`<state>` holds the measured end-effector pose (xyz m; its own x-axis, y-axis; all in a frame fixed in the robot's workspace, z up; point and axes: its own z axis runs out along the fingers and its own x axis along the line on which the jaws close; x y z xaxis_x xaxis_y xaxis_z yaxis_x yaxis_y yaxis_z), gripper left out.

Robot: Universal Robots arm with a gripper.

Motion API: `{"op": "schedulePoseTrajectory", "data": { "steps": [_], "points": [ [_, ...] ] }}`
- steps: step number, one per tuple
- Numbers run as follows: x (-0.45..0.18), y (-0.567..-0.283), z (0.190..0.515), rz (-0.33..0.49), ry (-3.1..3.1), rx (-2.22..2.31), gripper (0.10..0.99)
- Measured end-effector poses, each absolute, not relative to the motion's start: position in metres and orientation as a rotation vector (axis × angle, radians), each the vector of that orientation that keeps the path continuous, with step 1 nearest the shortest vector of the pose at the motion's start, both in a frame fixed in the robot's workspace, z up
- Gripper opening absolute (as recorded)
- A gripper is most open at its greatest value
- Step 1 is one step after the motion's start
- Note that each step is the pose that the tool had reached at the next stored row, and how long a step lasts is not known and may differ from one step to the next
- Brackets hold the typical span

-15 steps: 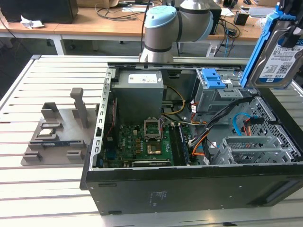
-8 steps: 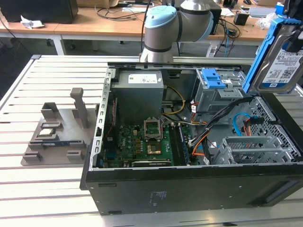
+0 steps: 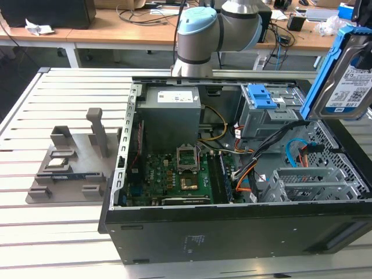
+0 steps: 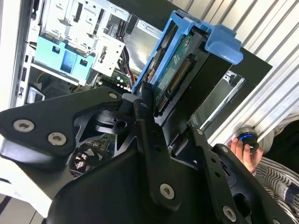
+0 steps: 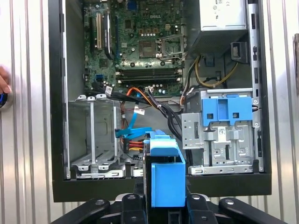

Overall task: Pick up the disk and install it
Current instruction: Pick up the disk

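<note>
**Scene layout, referenced to the computer case**

The computer case [image 3: 232, 238] is laid on its side, opened, on a slatted table [image 3: 58, 232].

1. Off the case, at the exterior view's left, a grey fixture [image 3: 72, 165] is set on the table, apart from the case wall.
2. Inside the case, the motherboard [image 3: 168, 177] is seen first, with the grey power supply [image 3: 171, 113] behind it.
3. Further to the exterior view's right, a blue latch piece [image 3: 261, 96] is mounted on a metal bracket. Cables [image 3: 290, 152] are routed past it toward a bare metal drive cage [image 3: 314, 183] at the case's right end.
4. The disk [image 3: 346, 75] is held in the air above the far right corner of the case. It is tilted, its labelled face is turned to the camera, and it is clear of the drive cage.
5. The arm [image 3: 200, 35] is seen behind the case.

**Detail added by the wrist views**

In the second wrist view, the gripper [image 4: 168, 114] is seen clamped on the disk [image 4: 180, 70], one black finger pressed to each broad face. A person's hand [image 4: 238, 149] is placed at a blue-lit button [image 4: 247, 137] beside the case.

In the first wrist view, the interior of the case [image 5: 56, 116] is seen from above. The disk [image 5: 163, 172] is presented edge-on in the gripper [image 5: 163, 201], over the case wall between the drive cage [image 5: 93, 135] and the latch piece [image 5: 227, 109].
</note>
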<state>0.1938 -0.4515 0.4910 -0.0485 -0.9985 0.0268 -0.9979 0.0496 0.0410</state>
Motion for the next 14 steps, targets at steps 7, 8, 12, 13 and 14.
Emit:
{"op": "schedulePoseTrajectory", "data": {
  "steps": [7,8,12,13,14],
  "points": [
    [0.194,-0.463,0.489,-0.016,-2.240,2.133,0.361],
    [0.194,-0.464,0.488,-0.016,-2.240,2.133,0.361],
    [0.190,-0.480,0.485,-0.015,-2.240,2.132,0.361],
    [0.190,-0.490,0.485,-0.015,-2.240,2.132,0.361],
    [0.190,-0.503,0.485,-0.014,-2.239,2.132,0.361]
  ]
}}
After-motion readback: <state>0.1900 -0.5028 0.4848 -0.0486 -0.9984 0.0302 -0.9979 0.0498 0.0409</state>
